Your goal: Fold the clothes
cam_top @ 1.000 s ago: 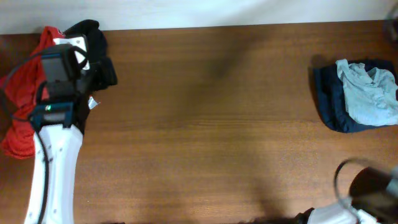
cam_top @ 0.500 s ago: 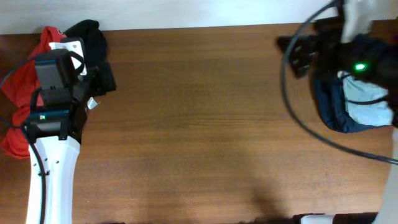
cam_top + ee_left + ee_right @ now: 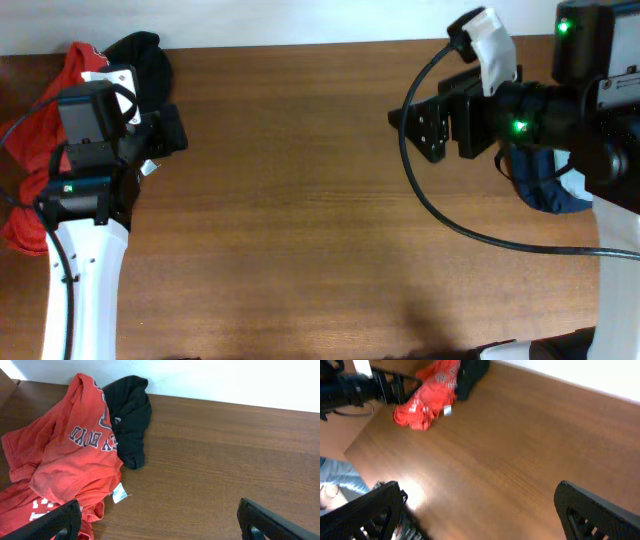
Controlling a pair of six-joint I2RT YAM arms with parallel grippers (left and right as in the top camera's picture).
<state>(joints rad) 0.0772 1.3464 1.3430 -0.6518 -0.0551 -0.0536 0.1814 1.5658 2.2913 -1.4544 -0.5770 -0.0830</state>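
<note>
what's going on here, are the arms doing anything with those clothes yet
Nothing is being folded yet. The left gripper hangs open and empty by a crumpled heap of red T-shirts and a black garment at the left end of the table. The right gripper is open and empty too, raised near a navy garment that its arm partly hides.

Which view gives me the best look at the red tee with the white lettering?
Left wrist: the red tee lies close, crumpled, lettering visible. Overhead, the left arm covers much of it. Right wrist shows it small and distant.
</note>
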